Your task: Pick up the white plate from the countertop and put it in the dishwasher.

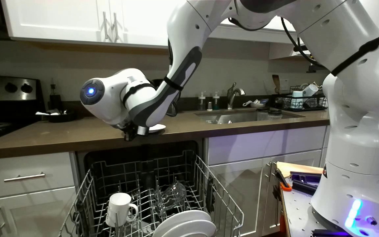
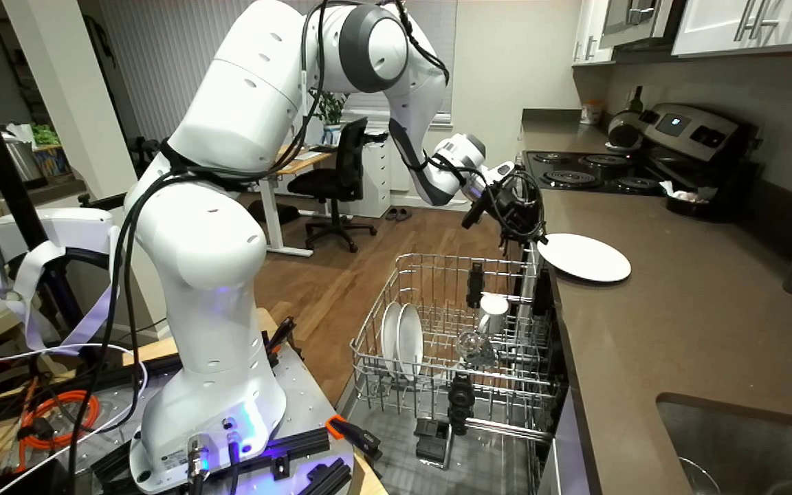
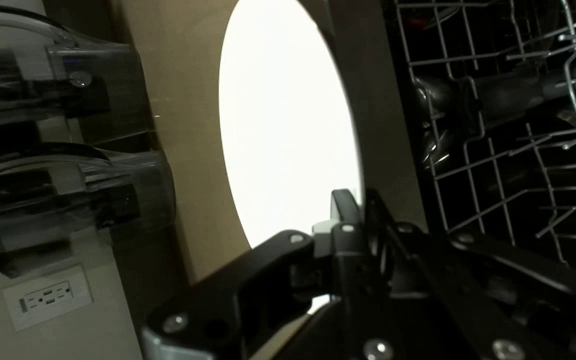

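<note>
Countertop (ctr) (image 2: 698, 309): dk brown, smooth, abv wht cabinets (image 1: 248, 177). Robot arm (image 2: 238, 103): wht, bent over, wrist end low nr ctr's front edge in both exterior views. Stove (image 2: 592, 170): blk + steel, adjoins ctr. Dishwasher (image 1: 169, 149): open, dk inside, under ctr btwn cabinets. Rack (image 1: 222, 189): wire w/ tines, slid out of dishwasher. Sink (image 1: 242, 117): steel, set into ctr. Drying rack (image 1: 285, 106): blk, on ctr beside sink, cups (image 1: 310, 89) in it. White plate (image 2: 585, 258): at ctr's front edge, just abv the dishwasher opening, face up; dk shading under its rim in an exterior view, cannot tell if it lies flat on ctr or is slightly raised. Rack plates (image 2: 410, 337): 2, wht, standing on edge side by side in rack. Faucet (image 1: 230, 97): metal, behind sink. Pump bottles (image 1: 201, 102): 2, on ctr nr faucet. Gripper (image 3: 361, 206): at the rim of white plate; fingers close tog., pinching that rim btwn them – wrist view has one finger across upper face, other past the edge, its contact side hidden. Glass (image 1: 174, 196): clear, tilted, in rack, off to one side of rack plates. Mug (image 1: 118, 210): wht, single handle, in rack nr glass. Wall outlet (image 3: 47, 297): wht cover, seen in wrist view, beyond ctr.
</note>
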Available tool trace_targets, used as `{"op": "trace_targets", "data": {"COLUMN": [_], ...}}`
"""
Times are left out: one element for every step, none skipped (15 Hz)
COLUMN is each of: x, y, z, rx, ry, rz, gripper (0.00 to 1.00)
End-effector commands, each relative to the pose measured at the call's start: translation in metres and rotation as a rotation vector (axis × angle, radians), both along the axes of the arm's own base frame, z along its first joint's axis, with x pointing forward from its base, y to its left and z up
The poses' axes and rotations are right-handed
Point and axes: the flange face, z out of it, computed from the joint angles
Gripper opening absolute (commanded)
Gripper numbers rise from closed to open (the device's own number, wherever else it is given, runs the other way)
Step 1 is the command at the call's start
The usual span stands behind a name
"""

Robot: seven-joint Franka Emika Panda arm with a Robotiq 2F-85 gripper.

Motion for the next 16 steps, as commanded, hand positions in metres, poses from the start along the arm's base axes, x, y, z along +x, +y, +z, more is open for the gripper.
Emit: {"op": "trace_targets", "data": {"x": [-0.008,-0.009,-0.009,-0.009,-0.009,-0.008,-0.008,-0.008,-0.008,-0.008,-0.007,-0.007,-0.006,-0.006,-0.005,-0.004], "y": [0.002,0.002,0.002,0.002,0.002,0.001,0.0,0.0,-0.001,-0.001,-0.002,-0.003,-0.004,-0.006,-0.008,-0.011], "z": [-0.001,-0.003,-0.005,-0.006,-0.006,-0.006,-0.008,-0.008,-0.009,-0.009,-0.009,-0.01,-0.01,-0.011,-0.011,-0.012], "rx": [0.003,0.004,0.002,0.001,0.001,-0.001,0.0,-0.001,0.0,0.0,-0.001,-0.002,-0.005,-0.009,-0.013,-0.018], "ry": [0.03,0.034,0.036,0.039,0.04,0.038,0.04,0.041,0.043,0.043,0.043,0.042,0.042,0.041,0.041,0.039], "rz": [0.009,0.011,0.012,0.012,0.012,0.011,0.012,0.011,0.011,0.011,0.012,0.013,0.012,0.011,0.009,0.008], "gripper": [0.1,0.07,0.08,0.07,0.09,0.17,0.25,0.32,0.41,0.46,0.54,0.59,0.62,0.62,0.64,0.65]}}
